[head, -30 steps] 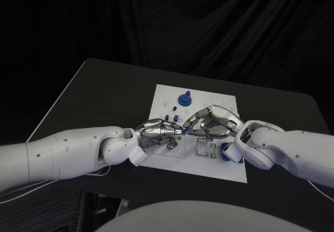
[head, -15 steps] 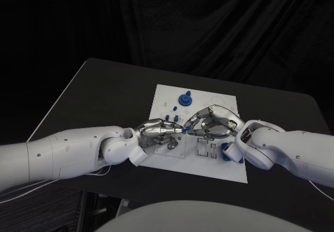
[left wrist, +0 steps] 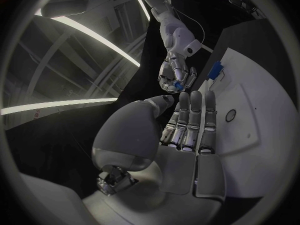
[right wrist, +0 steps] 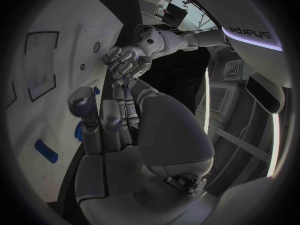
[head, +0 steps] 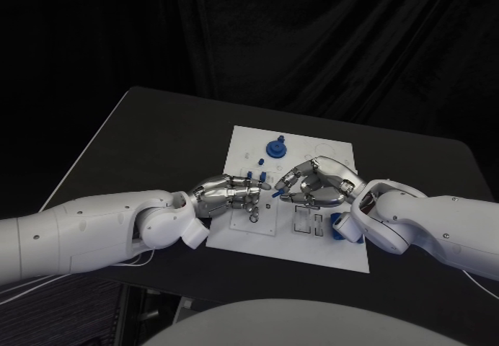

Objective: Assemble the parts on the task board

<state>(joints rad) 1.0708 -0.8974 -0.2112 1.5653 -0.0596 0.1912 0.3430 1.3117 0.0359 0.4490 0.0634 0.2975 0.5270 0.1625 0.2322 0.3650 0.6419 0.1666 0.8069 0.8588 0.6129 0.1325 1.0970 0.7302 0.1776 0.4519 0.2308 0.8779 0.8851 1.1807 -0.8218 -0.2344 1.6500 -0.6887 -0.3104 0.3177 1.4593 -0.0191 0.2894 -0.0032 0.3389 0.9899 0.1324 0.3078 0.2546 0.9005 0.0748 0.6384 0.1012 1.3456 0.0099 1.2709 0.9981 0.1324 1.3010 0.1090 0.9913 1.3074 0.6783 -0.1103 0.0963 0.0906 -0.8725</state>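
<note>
Over the task board [head: 312,252] the right robot hand [head: 317,184] pinches a small blue part [head: 277,195], the left robot hand [head: 231,194] holding nothing, fingers loosely apart — a tilted part could jam or drop.

The table [head: 156,137] is matte black. The task board [head: 333,252] at its middle is plain white, marked with dark-outlined rectangular recesses [head: 303,221]. The parts are blue: a round knob [head: 277,148] at the far end of the board and small pegs [head: 259,175] near it. The left hand [head: 228,194] and right hand [head: 317,184] are shiny silver, on smooth white arms [head: 94,231].
</note>
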